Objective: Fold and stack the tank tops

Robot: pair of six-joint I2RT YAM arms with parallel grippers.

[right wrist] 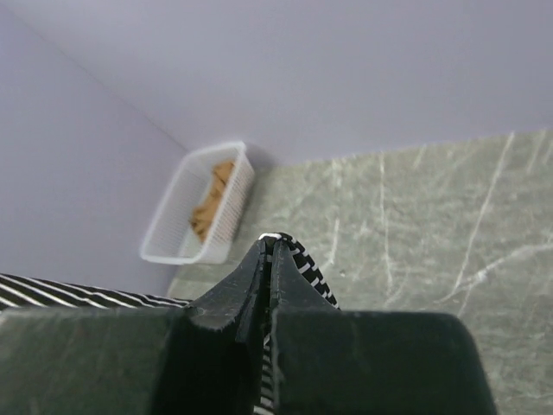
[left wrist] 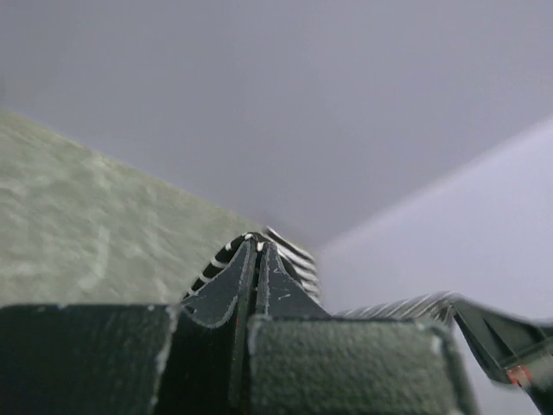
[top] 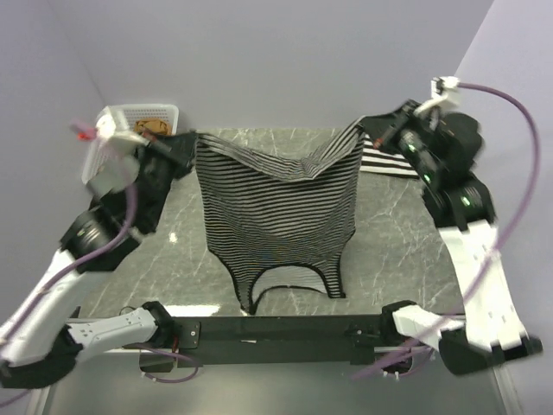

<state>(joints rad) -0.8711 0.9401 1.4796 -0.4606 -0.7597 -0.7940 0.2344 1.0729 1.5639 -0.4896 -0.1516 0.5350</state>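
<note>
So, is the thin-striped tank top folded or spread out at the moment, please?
Spread out: the left gripper and right gripper stretch the tank top between them, unfolded.

Lab: marbled table, blank walls

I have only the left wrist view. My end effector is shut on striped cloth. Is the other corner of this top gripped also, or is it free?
Observer: Gripped. The right end effector is shut on the other corner, so the thin-striped tank top spans between both arms.
Operator: Where is the tan top?
Observer: The tan-brown tank top lies inside the white basket, at the table's far left corner.
Operator: And the third one?
Observer: The bold-striped tank top lies on the table, partly hidden behind the right arm.
</note>
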